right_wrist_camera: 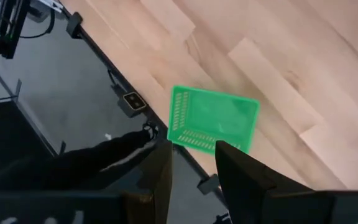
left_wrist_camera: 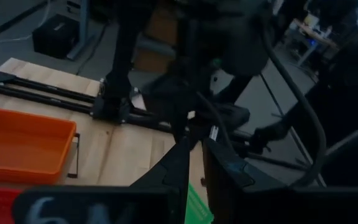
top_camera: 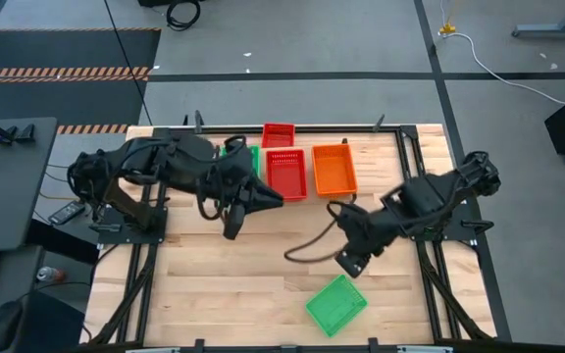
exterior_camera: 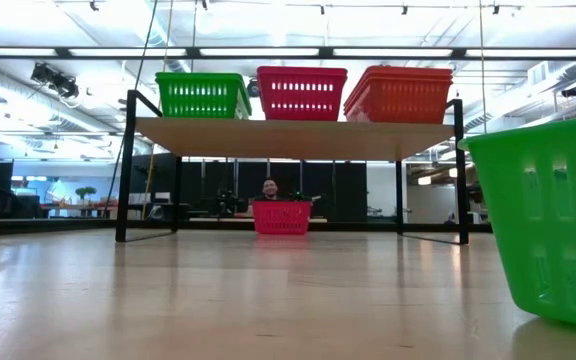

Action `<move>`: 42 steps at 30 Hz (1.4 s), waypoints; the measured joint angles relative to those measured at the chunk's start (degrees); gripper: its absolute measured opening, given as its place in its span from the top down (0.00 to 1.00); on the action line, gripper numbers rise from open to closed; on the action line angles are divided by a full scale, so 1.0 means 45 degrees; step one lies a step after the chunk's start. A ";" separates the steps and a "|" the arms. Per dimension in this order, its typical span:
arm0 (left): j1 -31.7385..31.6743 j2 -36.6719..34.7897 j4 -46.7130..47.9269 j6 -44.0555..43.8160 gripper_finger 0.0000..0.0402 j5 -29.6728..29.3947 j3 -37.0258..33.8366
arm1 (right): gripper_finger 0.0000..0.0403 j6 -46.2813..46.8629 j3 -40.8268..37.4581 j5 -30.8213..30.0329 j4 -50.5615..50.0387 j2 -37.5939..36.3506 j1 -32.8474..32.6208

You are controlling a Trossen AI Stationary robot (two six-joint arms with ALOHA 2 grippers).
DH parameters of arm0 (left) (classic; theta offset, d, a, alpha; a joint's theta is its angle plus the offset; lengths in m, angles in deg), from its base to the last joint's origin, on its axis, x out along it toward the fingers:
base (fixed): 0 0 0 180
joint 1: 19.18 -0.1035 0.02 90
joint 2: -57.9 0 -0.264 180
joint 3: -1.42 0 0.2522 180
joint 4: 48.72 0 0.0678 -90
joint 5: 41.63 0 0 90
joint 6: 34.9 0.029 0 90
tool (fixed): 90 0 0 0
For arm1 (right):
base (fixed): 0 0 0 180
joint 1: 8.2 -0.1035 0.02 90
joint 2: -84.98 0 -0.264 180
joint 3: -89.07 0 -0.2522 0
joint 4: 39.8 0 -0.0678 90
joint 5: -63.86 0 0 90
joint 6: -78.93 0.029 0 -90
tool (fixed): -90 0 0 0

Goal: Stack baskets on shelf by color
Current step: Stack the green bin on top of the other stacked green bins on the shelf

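A lone green basket rests flat on its base on the table near its near edge, and looms at the right of the low view. The shelf carries a green stack, a red stack and an orange stack. Another red basket sits on the table behind the shelf. My left gripper hovers near the shelf's near edge, its fingers a narrow gap apart and empty. My right gripper hangs open above the table, just far of the lone green basket.
My left arm reaches over the green stack and hides most of it from above. The black frame rails border the table. A dark cable loops beneath my right arm. Bare wood lies left of the lone basket.
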 joint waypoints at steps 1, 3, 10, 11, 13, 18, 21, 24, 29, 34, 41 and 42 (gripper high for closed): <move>0.0185 0.0002 -0.0130 -0.0112 0.87 -0.0254 0.0000 | 0.68 0.0218 -0.0005 -0.0193 0.0043 0.0006 -0.0225; 0.0554 0.0005 -0.0610 -0.0363 0.87 -0.0793 0.0000 | 0.68 0.0613 -0.0012 -0.0587 0.0372 0.0006 -0.0620; 0.1672 0.0006 -0.3138 -0.0269 0.87 -0.1747 0.0000 | 0.67 0.0950 -0.1058 -0.1552 0.2099 -0.0006 -0.1667; 0.1799 0.0015 -0.3745 -0.0177 0.87 -0.1879 0.0000 | 0.67 0.0995 -0.1299 -0.1466 0.2382 0.0008 -0.1821; 0.2011 0.0015 -0.5076 0.0036 0.87 -0.2035 -0.0005 | 0.66 0.1174 -0.1806 -0.1312 0.3059 0.0011 -0.2179; 0.2472 0.0015 -0.7484 0.0019 0.87 -0.2172 0.0000 | 0.64 0.1911 -0.2818 -0.1687 0.4218 0.0011 -0.3164; 0.3046 0.0015 -0.7553 -0.0126 0.86 -0.3240 0.0000 | 0.63 0.2591 -0.3481 -0.2309 0.4766 0.0001 -0.3756; 0.3606 0.0091 -0.7071 -0.0860 0.85 -0.4184 0.0000 | 0.62 0.2988 -0.4432 -0.2438 0.5814 -0.0003 -0.4337; 0.4595 0.0382 -0.7006 -0.1554 0.87 -0.5258 -0.0001 | 0.62 0.4829 -0.6358 -0.2444 0.9037 0.0016 -0.5038; 0.5204 0.0860 -0.7148 -0.1367 0.87 -0.6929 0.0010 | 0.62 0.5868 -0.7775 -0.3307 1.1245 0.0009 -0.5254; 0.5541 0.1522 -0.7332 -0.2124 0.87 -0.7088 0.0000 | 0.62 0.5404 -0.8369 -0.2970 1.1470 0.0016 -0.5152; 0.5628 0.1595 -0.7311 -0.2120 0.87 -0.7062 0.0000 | 0.62 0.5309 -0.8362 -0.2961 1.1537 0.0008 -0.5147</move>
